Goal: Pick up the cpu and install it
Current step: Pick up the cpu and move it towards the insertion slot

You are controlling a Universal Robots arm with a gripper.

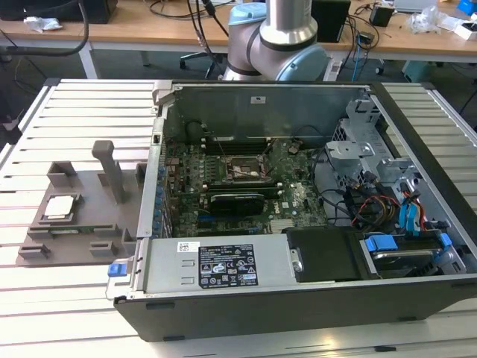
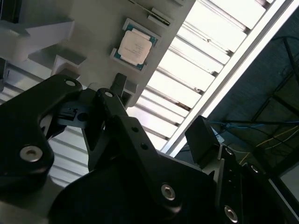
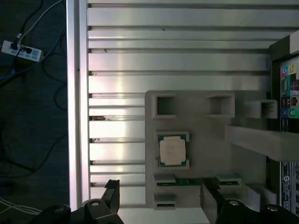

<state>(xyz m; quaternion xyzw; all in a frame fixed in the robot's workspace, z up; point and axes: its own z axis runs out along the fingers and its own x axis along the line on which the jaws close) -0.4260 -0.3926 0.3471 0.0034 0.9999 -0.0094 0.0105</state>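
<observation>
Cpu (image 1: 59, 206) count was one: a single flat square chip, silvery on top with a dark blue-green rim, lying face up in a shallow pocket of the one grey tray (image 1: 89, 195). That tray sat on the slatted bench (image 1: 74, 112), just beside the one open case (image 1: 223, 265), on the exterior view's left of it. One post (image 1: 112, 170) stood upright from the tray, near the cpu but apart from it. Inside the case, one black socket (image 1: 242, 170) lay on the green board, well apart from the cpu.

In the first wrist view the cpu (image 3: 173, 150) lay in line with the gap of the one hand (image 3: 160, 198), clear of both fingers (image 3: 112, 191) and untouched. In the second wrist view the cpu (image 2: 135, 45) lay beyond the hand (image 2: 161, 112), whose two black fingers (image 2: 203, 137) stood spread apart with nothing between them. The hand hung above the tray's edge, pointing down at the bench. One arm (image 1: 287, 33) rose behind the case in the exterior view.
</observation>
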